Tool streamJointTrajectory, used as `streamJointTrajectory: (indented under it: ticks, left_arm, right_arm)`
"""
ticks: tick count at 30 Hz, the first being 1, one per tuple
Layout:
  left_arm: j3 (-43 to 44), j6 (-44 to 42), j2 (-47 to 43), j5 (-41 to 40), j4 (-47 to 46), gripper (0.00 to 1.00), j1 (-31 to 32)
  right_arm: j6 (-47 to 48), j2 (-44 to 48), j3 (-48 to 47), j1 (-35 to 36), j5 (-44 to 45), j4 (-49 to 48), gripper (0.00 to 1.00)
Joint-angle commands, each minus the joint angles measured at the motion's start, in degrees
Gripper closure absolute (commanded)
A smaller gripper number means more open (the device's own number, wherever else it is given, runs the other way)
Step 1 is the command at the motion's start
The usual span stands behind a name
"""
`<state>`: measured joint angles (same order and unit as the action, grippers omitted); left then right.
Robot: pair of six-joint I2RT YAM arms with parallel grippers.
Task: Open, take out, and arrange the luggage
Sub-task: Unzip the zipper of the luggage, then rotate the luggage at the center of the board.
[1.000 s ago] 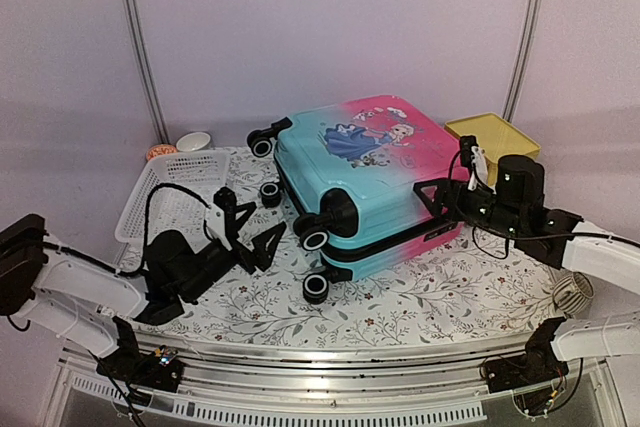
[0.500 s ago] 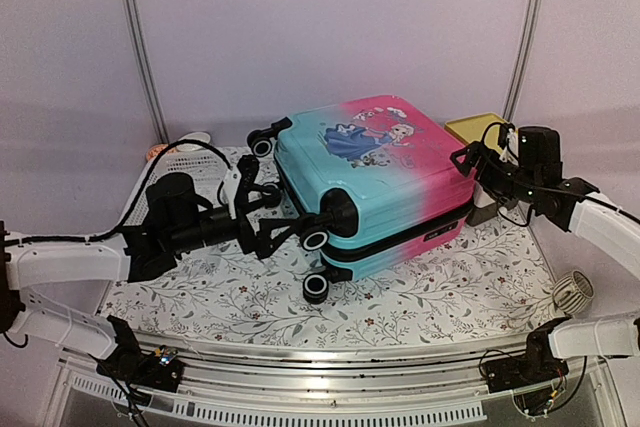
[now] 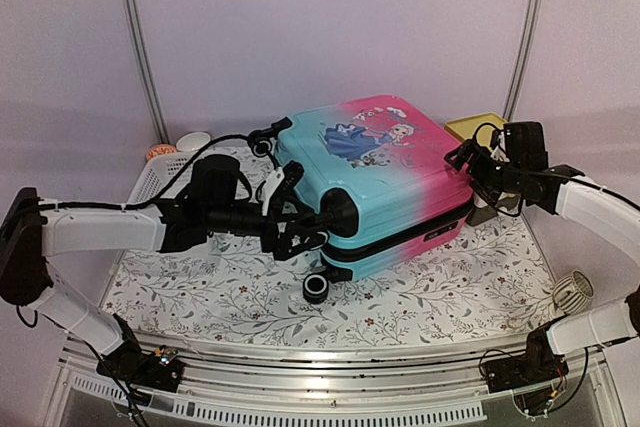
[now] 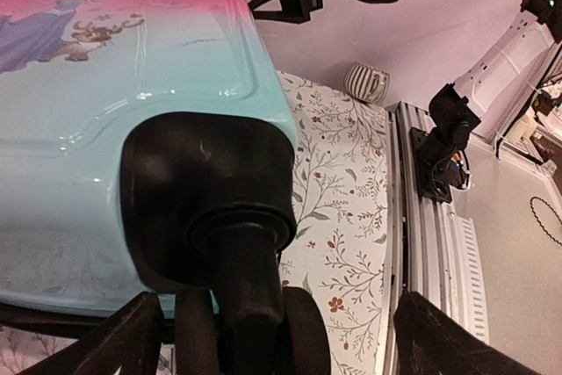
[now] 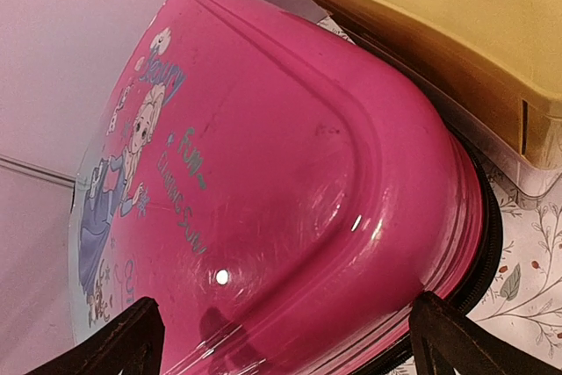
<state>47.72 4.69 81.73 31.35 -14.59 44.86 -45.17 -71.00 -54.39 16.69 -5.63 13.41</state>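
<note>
A white basket sits at the far left of the worktop, which carries a flowered cloth, and a small bowl stands behind it. The left arm reaches across in front of the basket toward the middle. The left gripper is released, its jaws spread wide at the near-left corner of the luggage. In the left wrist view its two fingers stand well apart on either side of a black wheel and its housing. There is a gap on each side, and nothing is grasped.

The luggage lies flat in the middle of the worktop, printed face up. The black zipper band runs round its side and looks closed. Its turquoise end, with the wheels, faces left, and its pink end faces right. A second wheel sticks out at the near edge, and another shows at the far-left corner.

At the pink end the right gripper is also released, jaws wide, set at the upper corner of the shell. In the right wrist view its fingers straddle the rounded pink corner; whether they touch the shell is hard to tell from that angle. A yellow box sits just beside the pink end, behind the right gripper. Near the right edge of the worktop a small striped cup stands well apart from the luggage.
</note>
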Motion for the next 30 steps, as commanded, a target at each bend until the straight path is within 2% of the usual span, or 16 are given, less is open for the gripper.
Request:
streamJointTrajectory:
  ticks: [1,8,12,24,30]
  left_arm:
    - [4.4,-1.6,3.6,3.3,4.6,0.08,-0.9]
    - [6.3,-2.2,6.1,5.0,8.5,0.22,-0.1]
    - [5.8,-2.9,6.4,4.7,8.7,0.27,3.9]
    - [5.8,-1.0,5.7,2.2,7.3,0.31,16.6]
    - [9.1,3.3,12.5,-1.1,0.9,0.31,19.7]
  right_arm:
    - [-0.9,-1.1,-1.7,-0.3,1.5,-0.1,0.00]
    - [-1.0,-2.4,-1.7,-0.3,2.1,0.1,0.01]
    - [0.1,-4.4,-2.3,-0.1,0.0,-1.0,0.02]
    - [6.2,-16.4,-13.1,8.7,-3.9,-2.4,0.03]
    - [8.0,-20.5,-18.2,9.9,0.2,-1.5,0.02]
